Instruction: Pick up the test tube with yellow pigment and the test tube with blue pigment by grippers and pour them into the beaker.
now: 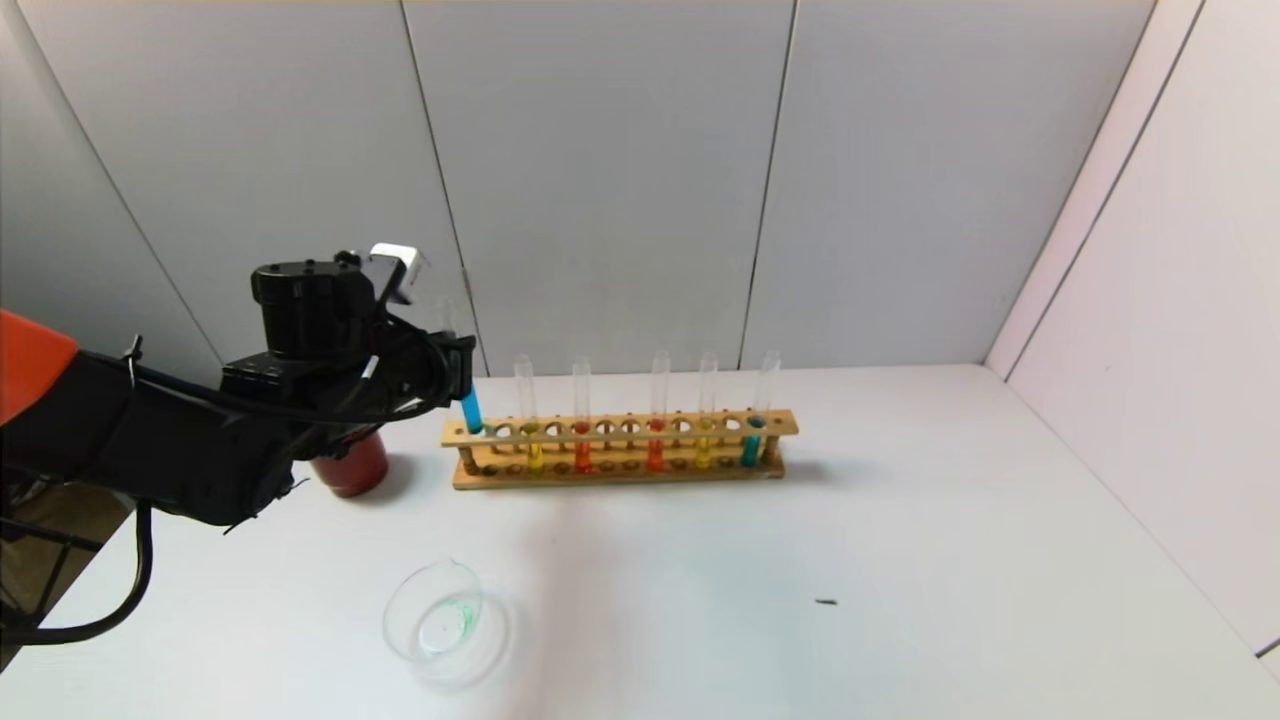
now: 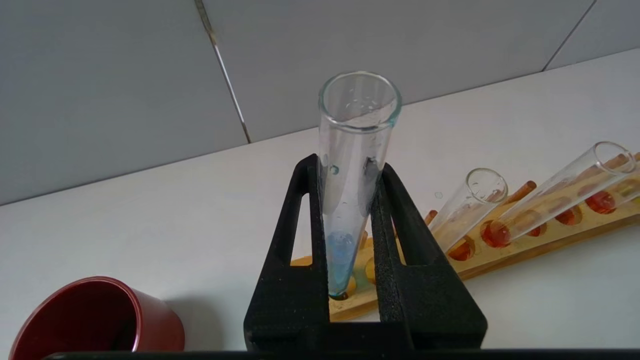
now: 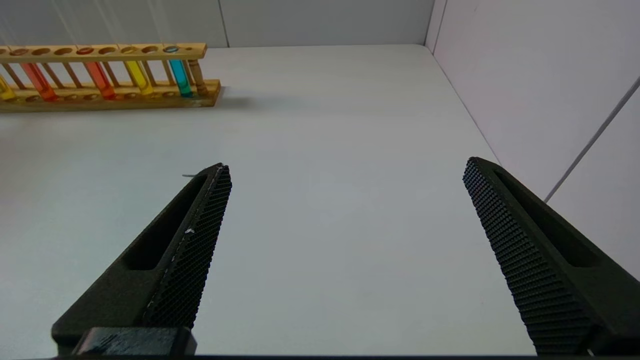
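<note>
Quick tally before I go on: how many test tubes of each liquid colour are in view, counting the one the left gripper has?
Bright blue: 1, the test tube with blue pigment clamped in the left gripper over the rack end
Yellow: 2
Orange-red: 2
Teal: 1
Total: 6 tubes

Head view: the white table (image 1: 900, 560) is being looked down on from above its near edge, facing the far wall, from well back.
Left wrist view: the scene is being viewed from close behind the left gripper (image 2: 350, 200), towards the far edge.
Right wrist view: the tabletop is being viewed low, between the right gripper (image 3: 345, 200) fingers, towards the far right corner.
Shared: the wooden rack (image 1: 620, 452) is being shown in all three views.
</note>
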### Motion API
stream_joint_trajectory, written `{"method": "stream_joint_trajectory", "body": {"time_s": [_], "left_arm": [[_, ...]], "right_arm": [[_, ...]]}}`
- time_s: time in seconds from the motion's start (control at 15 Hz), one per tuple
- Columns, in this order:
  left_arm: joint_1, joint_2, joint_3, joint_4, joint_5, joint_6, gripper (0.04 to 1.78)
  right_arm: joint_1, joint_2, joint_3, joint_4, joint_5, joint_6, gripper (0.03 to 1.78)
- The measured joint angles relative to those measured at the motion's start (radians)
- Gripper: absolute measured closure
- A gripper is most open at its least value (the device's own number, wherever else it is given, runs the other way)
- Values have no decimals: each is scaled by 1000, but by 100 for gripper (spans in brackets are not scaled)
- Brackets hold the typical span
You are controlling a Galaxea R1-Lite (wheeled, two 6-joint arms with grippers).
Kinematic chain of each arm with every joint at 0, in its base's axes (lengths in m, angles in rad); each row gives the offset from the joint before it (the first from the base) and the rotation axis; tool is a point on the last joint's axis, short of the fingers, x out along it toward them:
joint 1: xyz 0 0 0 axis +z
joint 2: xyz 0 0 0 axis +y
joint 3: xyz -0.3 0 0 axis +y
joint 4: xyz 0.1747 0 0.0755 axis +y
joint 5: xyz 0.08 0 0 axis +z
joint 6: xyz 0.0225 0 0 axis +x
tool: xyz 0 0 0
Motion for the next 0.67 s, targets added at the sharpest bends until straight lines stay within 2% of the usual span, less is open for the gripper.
{"method": "stream_joint_trajectory", "body": {"time_s": [0.67], "left_arm": [[-2,-141,-119,251,8,0,151]], "right_arm": [[0,0,0,0,0,0,11]]}}
